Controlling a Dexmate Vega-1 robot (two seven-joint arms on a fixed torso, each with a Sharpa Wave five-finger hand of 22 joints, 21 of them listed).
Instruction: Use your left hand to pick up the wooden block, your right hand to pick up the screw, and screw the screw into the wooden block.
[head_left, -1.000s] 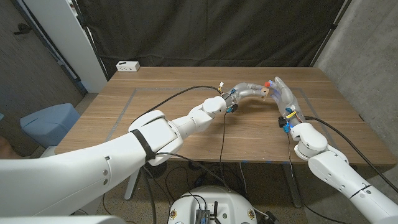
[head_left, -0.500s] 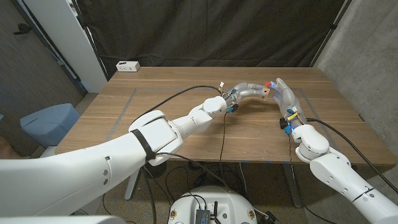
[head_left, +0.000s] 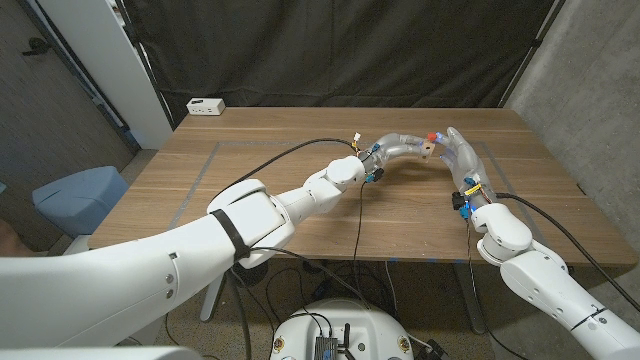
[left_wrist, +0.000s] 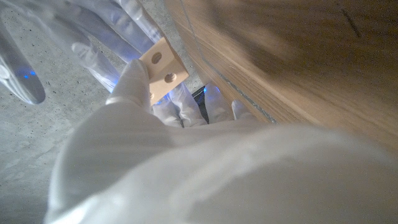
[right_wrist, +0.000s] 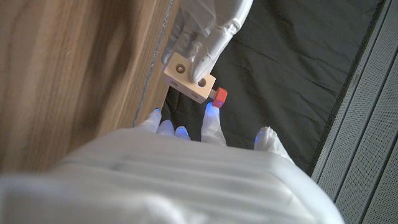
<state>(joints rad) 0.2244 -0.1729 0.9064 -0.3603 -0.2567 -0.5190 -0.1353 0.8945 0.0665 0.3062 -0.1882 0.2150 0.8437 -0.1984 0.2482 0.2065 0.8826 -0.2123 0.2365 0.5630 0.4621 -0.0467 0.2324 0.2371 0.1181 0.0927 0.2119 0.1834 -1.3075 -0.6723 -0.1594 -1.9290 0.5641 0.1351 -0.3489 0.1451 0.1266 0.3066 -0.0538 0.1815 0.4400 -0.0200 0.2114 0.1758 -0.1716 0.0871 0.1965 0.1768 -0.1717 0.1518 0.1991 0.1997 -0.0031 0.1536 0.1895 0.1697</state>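
The wooden block (head_left: 426, 149) is in the upper middle of the head view, lifted above the far part of the table (head_left: 300, 190); my left hand (head_left: 395, 148) pinches it from its left side, and in the right wrist view one fingertip (right_wrist: 203, 62) lies over a face with holes. The screw (head_left: 432, 134) with its red head sits at the upper right corner of the block, touching it; in the right wrist view the red head stands out from the end of the block, so I judge the shaft is already in a hole, and its long axis runs along the block toward the back curtain. My right hand (head_left: 456, 148) is just right of the block in the head view, the nearer one to the screw; its fingertips (right_wrist: 212, 109) reach to the red head, but whether they really pinch it I cannot tell. The next turn depends on this: the screw must stay straight with the hole while my left hand keeps the block from turning.
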